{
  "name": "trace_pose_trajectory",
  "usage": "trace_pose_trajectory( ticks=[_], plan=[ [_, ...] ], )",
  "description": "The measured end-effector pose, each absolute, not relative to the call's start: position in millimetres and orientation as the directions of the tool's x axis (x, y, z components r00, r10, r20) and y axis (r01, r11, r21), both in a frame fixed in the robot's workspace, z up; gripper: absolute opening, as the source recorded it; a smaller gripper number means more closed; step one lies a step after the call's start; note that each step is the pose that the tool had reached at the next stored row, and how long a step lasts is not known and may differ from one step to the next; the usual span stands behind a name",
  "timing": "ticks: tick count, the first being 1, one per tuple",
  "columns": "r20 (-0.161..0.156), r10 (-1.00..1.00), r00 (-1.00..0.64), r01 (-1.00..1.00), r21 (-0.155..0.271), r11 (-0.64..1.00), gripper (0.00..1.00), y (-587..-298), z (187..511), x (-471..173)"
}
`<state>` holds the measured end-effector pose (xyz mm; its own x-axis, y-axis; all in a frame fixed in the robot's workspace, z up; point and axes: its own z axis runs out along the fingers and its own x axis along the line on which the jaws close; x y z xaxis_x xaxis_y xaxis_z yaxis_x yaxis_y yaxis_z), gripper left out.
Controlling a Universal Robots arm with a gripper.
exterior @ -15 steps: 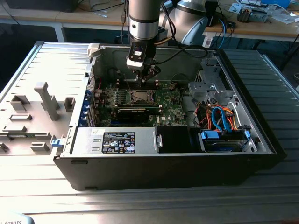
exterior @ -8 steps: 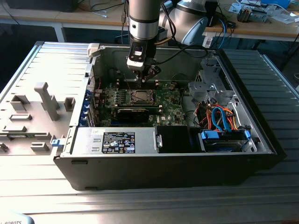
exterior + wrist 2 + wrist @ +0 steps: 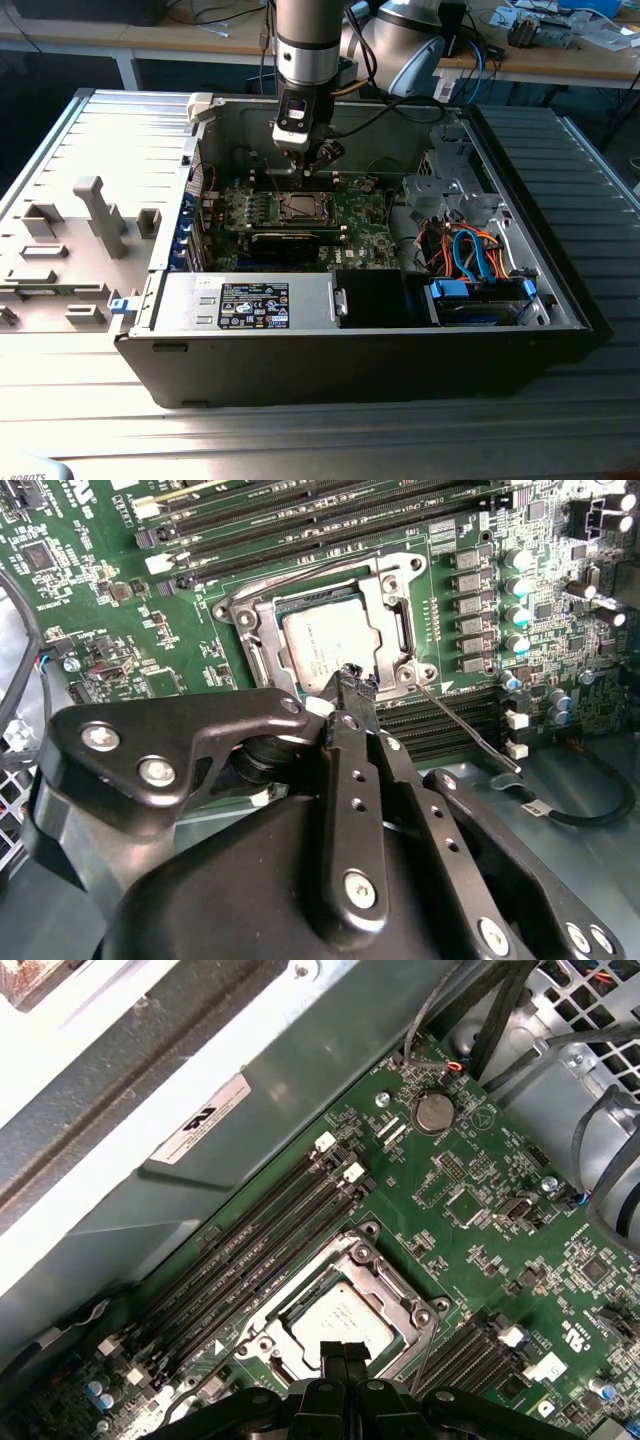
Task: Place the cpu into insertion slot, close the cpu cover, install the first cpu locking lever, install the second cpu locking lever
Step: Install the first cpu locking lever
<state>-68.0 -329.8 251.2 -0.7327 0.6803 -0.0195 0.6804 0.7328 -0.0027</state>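
Gripper (image 3: 350, 678), pinched narrow and empty, at a corner of the cpu cover (image 3: 392, 620) over the cpu (image 3: 320, 640); locking lever (image 3: 465, 725) likely needs steady pressure.

- cpu (image 3: 325, 645): silver-grey top
- cpu cover (image 3: 255, 635): dull grey metal
- circuit board (image 3: 470, 1230): green
- fingers (image 3: 350, 780): black
- cables (image 3: 478, 255): orange and blue
- surface (image 3: 120, 120): grey with parallel ribbing
- computer case (image 3: 350, 365): black outer shell

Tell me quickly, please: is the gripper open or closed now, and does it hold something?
Gripper: closed, fingertips together near the cpu cover; nothing seen held between them.
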Motion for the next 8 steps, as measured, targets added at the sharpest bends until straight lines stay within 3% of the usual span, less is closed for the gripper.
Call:
trace_pose_trajectory(
  ticks=[8],
  plan=[
    [-0.020, 0.669, -0.743, 0.669, -0.003, 0.743, 0.11, -329.8, 251.2, -68.0]
  ],
)
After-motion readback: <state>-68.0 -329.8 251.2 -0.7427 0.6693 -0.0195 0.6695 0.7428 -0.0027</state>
